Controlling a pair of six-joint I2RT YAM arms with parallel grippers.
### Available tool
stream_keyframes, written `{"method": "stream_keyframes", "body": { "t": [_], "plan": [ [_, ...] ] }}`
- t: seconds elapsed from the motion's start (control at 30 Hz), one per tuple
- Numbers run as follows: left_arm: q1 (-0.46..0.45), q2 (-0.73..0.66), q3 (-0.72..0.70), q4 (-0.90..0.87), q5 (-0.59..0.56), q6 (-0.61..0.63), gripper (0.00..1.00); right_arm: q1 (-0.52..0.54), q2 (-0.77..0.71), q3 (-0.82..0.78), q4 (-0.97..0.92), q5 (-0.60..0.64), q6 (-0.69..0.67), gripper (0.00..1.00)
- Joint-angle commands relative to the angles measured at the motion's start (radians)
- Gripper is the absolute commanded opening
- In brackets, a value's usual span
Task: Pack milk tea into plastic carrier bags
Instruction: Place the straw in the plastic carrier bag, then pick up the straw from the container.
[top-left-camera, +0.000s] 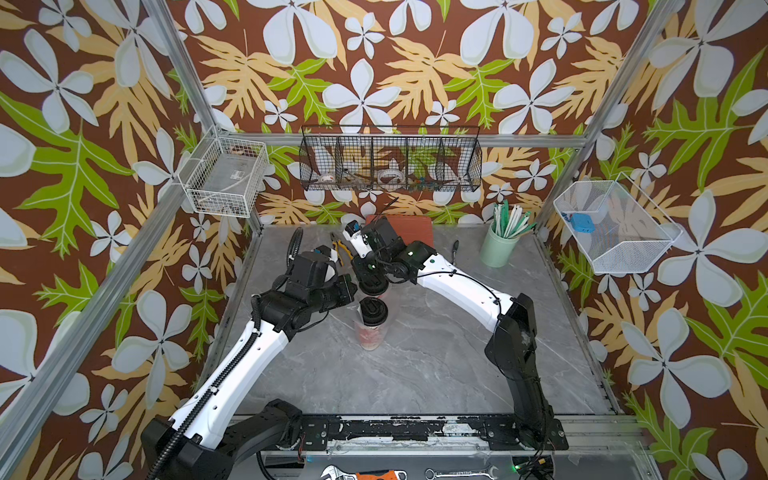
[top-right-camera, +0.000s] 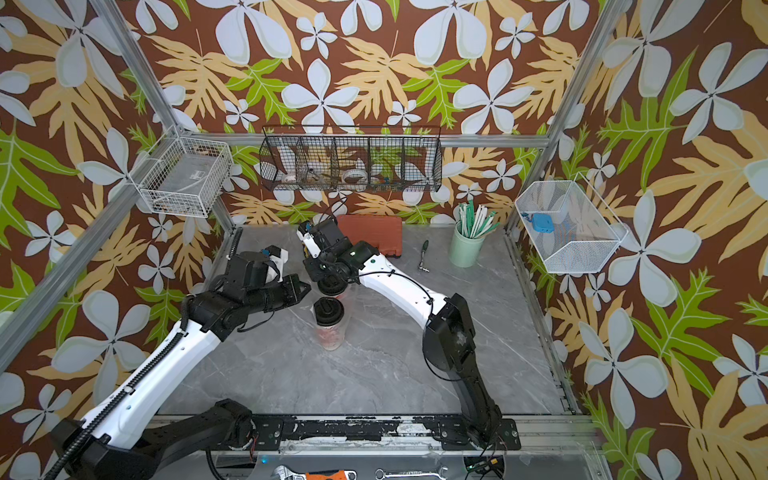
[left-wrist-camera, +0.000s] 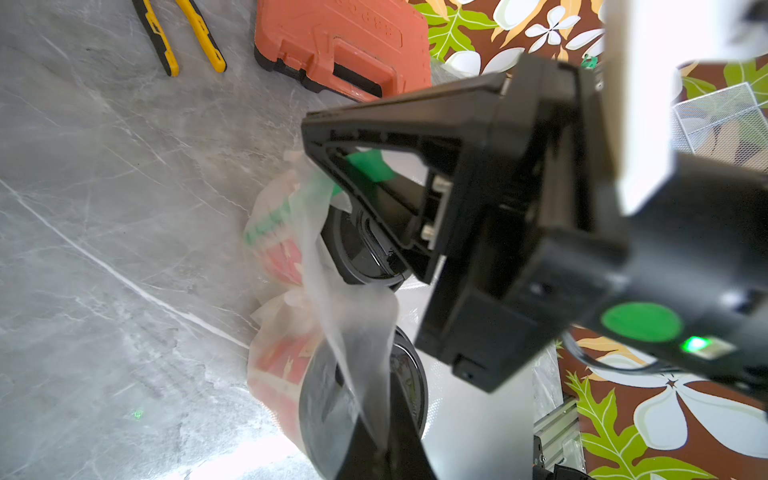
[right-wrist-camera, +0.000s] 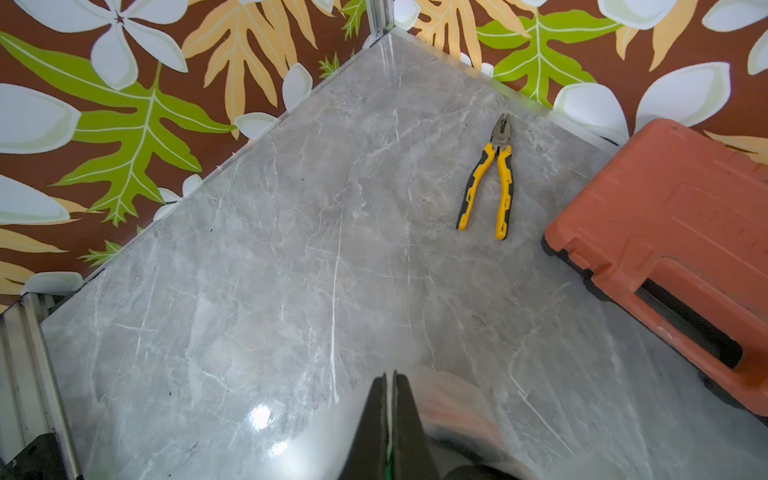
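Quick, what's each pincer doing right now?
Left pincer: shut on the thin clear crinkly plastic bag.
Right pincer: shut on the same bag.

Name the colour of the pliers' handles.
Yellow with black, on the pliers; the right wrist view shows it best.

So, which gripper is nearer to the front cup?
Left. The left gripper, shut on the bag, is just beside the lid of the front cup. The right gripper sits farther back, over the rear cup.
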Motion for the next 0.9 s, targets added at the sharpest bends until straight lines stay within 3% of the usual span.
{"method": "stream_keyframes", "body": {
  "t": [0.0, 0.33, 0.53, 0.87],
  "plan": [
    [0.002, -0.004, 0.003, 0.017, -0.006, -0.008, 0.0, -0.001, 0.006, 0.012, 0.008, -0.006, 0.008, 0.16],
    [0.003, -0.005, -0.004, 0.001, -0.027, -0.006, 0.0, -0.034, -0.099, 0.146, -0.066, -0.004, 0.015, 0.51],
    [0.001, 0.001, -0.008, 0.003, -0.036, -0.005, 0.0, -0.176, -0.233, 0.043, -0.07, 0.033, 0.003, 0.52],
    [0.002, -0.006, -0.005, 0.021, -0.005, -0.001, 0.0, -0.648, -0.406, -0.272, 0.016, -0.052, 0.006, 0.47]
  ]
}}
